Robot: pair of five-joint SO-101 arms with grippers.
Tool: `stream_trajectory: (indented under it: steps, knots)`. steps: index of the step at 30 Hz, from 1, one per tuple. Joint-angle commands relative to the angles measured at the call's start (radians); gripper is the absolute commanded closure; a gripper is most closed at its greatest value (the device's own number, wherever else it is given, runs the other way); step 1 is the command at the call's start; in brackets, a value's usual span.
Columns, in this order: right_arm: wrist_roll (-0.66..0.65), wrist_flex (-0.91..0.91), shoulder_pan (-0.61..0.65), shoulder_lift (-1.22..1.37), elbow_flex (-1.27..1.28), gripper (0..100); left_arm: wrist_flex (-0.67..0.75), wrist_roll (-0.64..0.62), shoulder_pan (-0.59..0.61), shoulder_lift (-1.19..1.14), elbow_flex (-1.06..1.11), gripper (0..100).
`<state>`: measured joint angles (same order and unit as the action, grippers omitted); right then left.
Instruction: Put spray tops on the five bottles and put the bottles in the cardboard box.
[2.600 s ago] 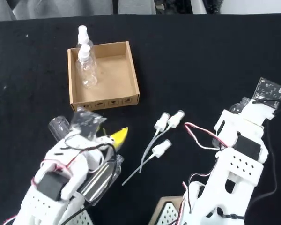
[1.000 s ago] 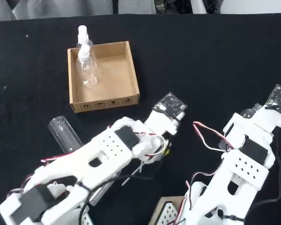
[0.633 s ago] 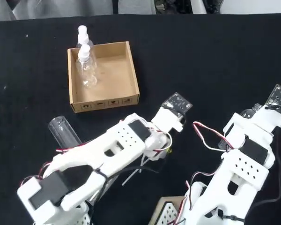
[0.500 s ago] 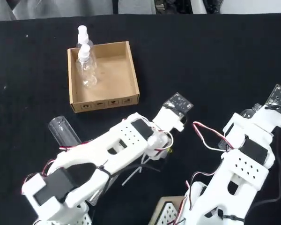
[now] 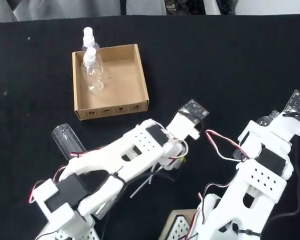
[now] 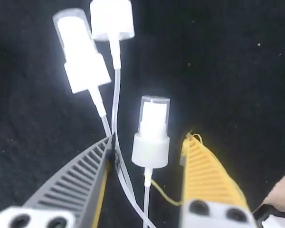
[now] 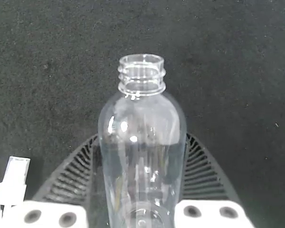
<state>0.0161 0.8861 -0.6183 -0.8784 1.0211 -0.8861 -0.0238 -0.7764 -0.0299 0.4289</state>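
Note:
My left gripper (image 6: 147,141) is open, its grey and yellow fingers on either side of one white spray top (image 6: 152,130) that lies on the black table. Two more spray tops (image 6: 81,61) lie just beyond it, their tubes running past the grey finger. In the high view the left arm (image 5: 140,150) stretches across to that spot. My right gripper (image 7: 142,138) is shut on a clear bottle (image 7: 142,137) with a bare threaded neck, held at the right side of the table (image 5: 262,120). A capped bottle (image 5: 92,70) stands in the cardboard box (image 5: 142,80).
Another capped bottle (image 5: 88,37) stands in the box's far left corner. A clear bottle without a top (image 5: 67,140) lies on the table in front of the box, left of the left arm. Open black table stretches behind both arms.
The left arm has swung from the front left out to the spray tops and crept a little farther over them. The right arm has kept still with its bottle over the last second.

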Motion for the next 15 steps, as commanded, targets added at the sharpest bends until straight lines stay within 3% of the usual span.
stream_trajectory:
  steps: [1,15]
  knots:
    - [0.005,-0.032,0.023,-0.036,-0.002,90.1,-0.071,0.003,-0.007,-0.028,-0.127,79]
    - [0.002,-0.035,0.023,-0.036,-0.002,90.1,-0.157,-0.003,-0.067,-0.206,-0.271,79]
